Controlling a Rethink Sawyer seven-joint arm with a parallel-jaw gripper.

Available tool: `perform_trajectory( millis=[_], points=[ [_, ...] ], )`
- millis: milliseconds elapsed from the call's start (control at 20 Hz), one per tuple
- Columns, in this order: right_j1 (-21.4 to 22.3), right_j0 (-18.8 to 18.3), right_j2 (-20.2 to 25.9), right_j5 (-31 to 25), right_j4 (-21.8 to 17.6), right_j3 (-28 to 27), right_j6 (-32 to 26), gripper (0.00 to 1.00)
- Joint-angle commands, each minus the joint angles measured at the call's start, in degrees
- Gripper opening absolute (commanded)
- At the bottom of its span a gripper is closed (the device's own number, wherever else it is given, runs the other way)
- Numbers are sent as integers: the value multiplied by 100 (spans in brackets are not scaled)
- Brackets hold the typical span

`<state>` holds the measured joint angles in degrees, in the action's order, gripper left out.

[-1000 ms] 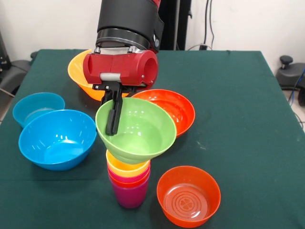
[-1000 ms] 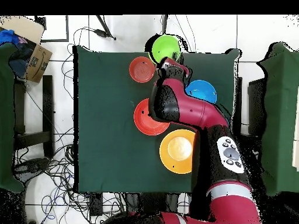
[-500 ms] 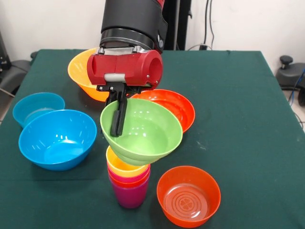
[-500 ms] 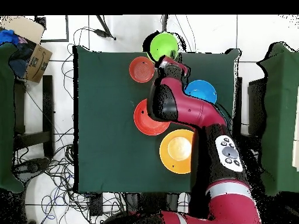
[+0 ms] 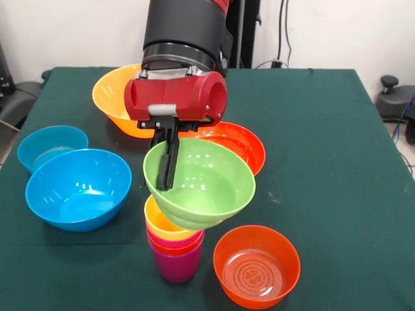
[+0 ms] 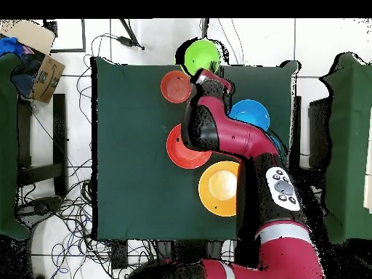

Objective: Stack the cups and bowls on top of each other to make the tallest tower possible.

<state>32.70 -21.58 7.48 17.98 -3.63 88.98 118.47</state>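
**Green bowl drifts right over the tower**

We see the column of glossy plastic tumblers, purple cup lowest. The gripper, clamped on the small glossy green plastic bowl, has carried it slightly rightward and tilted it; we judge it needs centring before release.

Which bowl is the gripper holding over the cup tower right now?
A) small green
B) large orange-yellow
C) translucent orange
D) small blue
A: the gripper is clamped on the rim of the green bowl, tilted just above the yellow cup topping the tower.
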Motion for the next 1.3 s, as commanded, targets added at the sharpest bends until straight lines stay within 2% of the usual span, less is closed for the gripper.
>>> perform_trajectory(
  millis=[50,450,1300],
  points=[
    [-341,-138,499,31,-92,363,1108,0],
    [-291,-290,619,13,-209,491,1090,0],
    [-241,-321,668,-42,-109,580,1035,0]
  ],
)
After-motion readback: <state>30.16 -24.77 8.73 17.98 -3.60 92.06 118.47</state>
